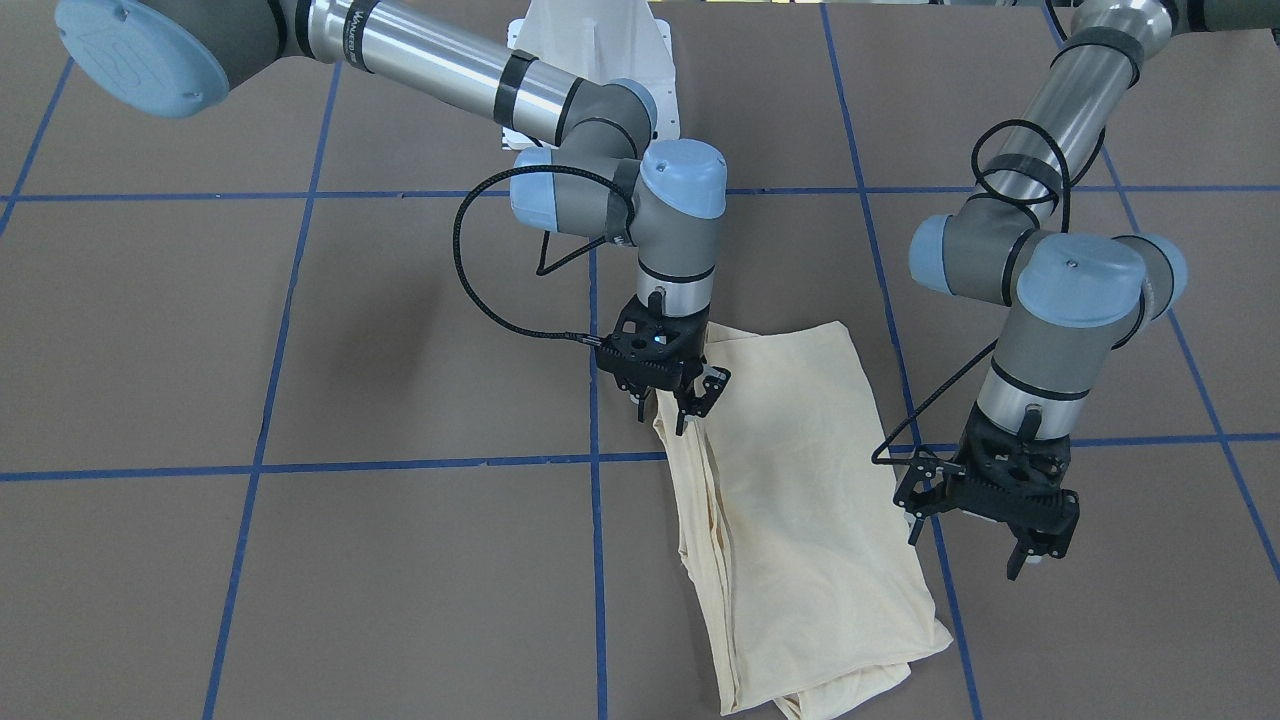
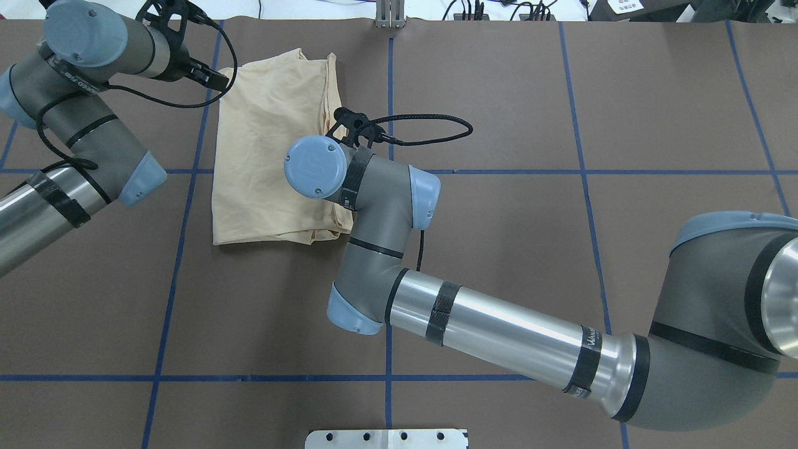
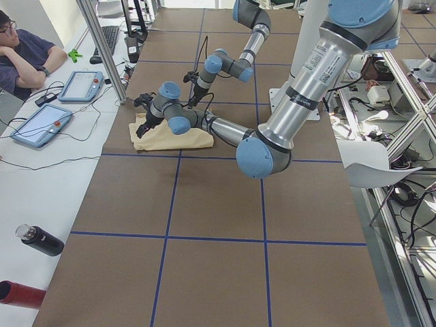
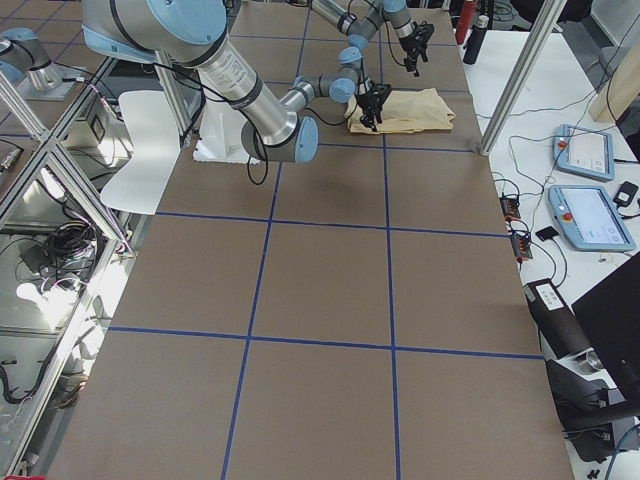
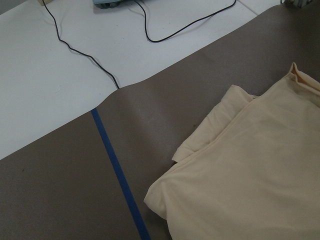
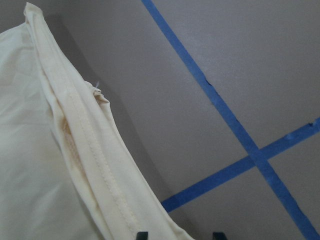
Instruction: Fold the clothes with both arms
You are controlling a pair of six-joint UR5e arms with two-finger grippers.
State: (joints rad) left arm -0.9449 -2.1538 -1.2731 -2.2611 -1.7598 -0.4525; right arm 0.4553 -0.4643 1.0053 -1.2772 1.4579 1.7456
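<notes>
1. One shirt to handle: folded lengthwise into a narrow strip, lying flat on the table in robot's left half, out toward the operators' side (no print showing, so prob. face-down or tucked inside).
2. At the right gripper: parked low on the strip's stacked long edge, near the end closest to the base. Open approx. halfway, w/ fingertips straddling the hem in the wrist view. Nothing clamped yet; cannot tell if already touching cloth.
3. At the left gripper: hanging over bare table just beside the opposite long edge, up toward the far-end corner. Jaws spread wide, empty. Wrist view looking down on that corner, so prob. lining up on it.
4. Why placed so, as a guess: one gripper per long side, each off the cloth's middle, leaving the flat panel undisturbed while edges get picked. Reads as set-up for a crosswise fold, end over end; lengthwise folding looks done.
5. Next move needs: closing on all stacked layers at the hem, not just the top one.
6. Risk: thin fabric, several loose layers; catching one layer only would peel the strip open when lifted.
</notes>
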